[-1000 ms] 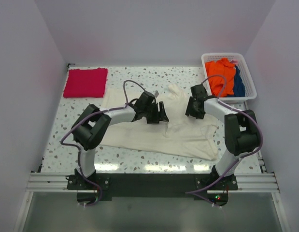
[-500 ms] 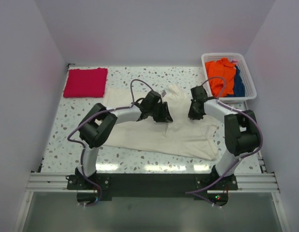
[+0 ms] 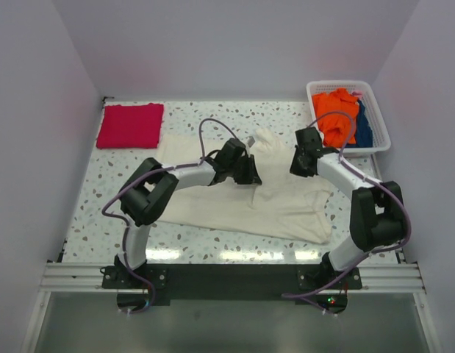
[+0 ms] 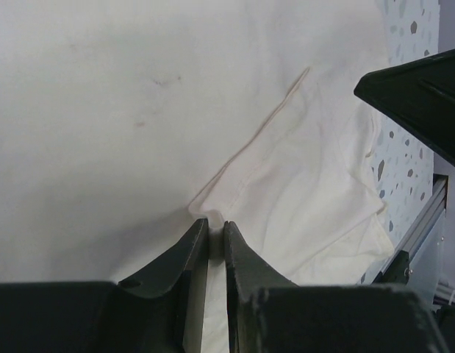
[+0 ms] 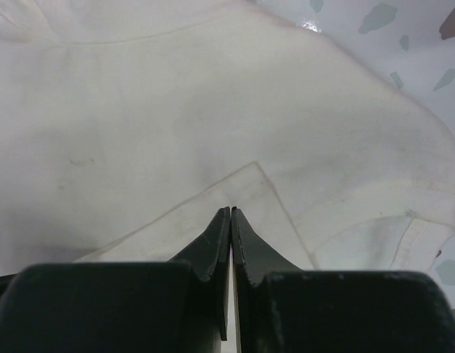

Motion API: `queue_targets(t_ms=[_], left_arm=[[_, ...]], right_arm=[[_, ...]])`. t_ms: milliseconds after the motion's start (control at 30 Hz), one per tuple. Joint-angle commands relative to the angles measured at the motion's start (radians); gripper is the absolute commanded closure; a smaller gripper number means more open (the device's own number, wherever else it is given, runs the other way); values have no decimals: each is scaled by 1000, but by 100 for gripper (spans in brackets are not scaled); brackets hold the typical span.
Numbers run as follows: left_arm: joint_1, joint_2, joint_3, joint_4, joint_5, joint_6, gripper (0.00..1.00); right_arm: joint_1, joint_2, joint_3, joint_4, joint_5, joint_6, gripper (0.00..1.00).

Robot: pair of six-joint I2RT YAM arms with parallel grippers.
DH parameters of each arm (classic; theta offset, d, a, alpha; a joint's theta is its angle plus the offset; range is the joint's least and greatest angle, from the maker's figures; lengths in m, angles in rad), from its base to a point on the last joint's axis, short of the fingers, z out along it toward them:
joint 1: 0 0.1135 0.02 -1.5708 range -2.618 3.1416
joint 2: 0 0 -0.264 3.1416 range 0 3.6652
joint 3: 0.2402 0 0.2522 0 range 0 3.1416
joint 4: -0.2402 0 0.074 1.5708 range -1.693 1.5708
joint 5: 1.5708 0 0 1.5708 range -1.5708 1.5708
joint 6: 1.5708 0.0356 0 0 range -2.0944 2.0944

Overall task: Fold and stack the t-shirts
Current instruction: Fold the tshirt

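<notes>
The cream-white t-shirt (image 3: 278,206) lies spread across the middle of the speckled table. The crimson-pink t-shirt (image 3: 130,125) lies folded flat at the back left. My left gripper (image 3: 248,170) rests on the cream shirt's upper middle. In the left wrist view it (image 4: 216,229) is shut on a small raised pucker of the cream cloth (image 4: 139,110). My right gripper (image 3: 303,163) is above the shirt's upper right part. Seen from the right wrist, its jaws (image 5: 231,213) are closed tight, tips just above the cream cloth (image 5: 176,110) near a hemmed corner.
A white basket (image 3: 348,83) at the back right holds an orange cloth (image 3: 336,110) and a blue cloth (image 3: 363,126). A metal rail (image 3: 227,276) runs along the near edge. White walls close in both sides and the back.
Both grippers have closed, the left one on the cream shirt. The left gripper moved slightly right. The right gripper and its arm rose slightly.
</notes>
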Motion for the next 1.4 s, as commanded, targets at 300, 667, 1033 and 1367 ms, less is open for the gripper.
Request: queue_targets(t_ms=[300, 667, 1033, 1367], left_arm=[[-3, -137, -142, 256, -34, 78, 81], [-3, -91, -115, 207, -23, 87, 80], [-3, -86, -111, 200, -22, 94, 80], [-3, -80, -111, 201, -12, 90, 79]], right_arm=[[-4, -38, -20, 2, 56, -12, 94], [-4, 103, 37, 33, 47, -24, 59], [-4, 129, 28, 53, 47, -12, 58], [-3, 109, 10, 61, 38, -7, 87]])
